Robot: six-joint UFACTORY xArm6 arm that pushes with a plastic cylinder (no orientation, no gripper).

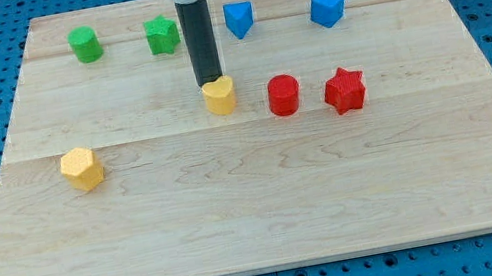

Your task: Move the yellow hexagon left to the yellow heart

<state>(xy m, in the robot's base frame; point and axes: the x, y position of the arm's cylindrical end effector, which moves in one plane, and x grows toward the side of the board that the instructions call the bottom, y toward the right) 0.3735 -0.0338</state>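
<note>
The arm carries no pincer, so there is nothing to spread or pinch: only a dark rod whose tip [210, 83] rests against the upper edge of the yellow heart [219, 96]. The yellow hexagon [82, 169] sits well apart, toward the view's lower left on the tabletop [270, 215]. It looks untouched, so the push seems not yet begun. To drive it toward the heart's left side, the tip would probably need to get behind the hexagon's far left face first.
</note>
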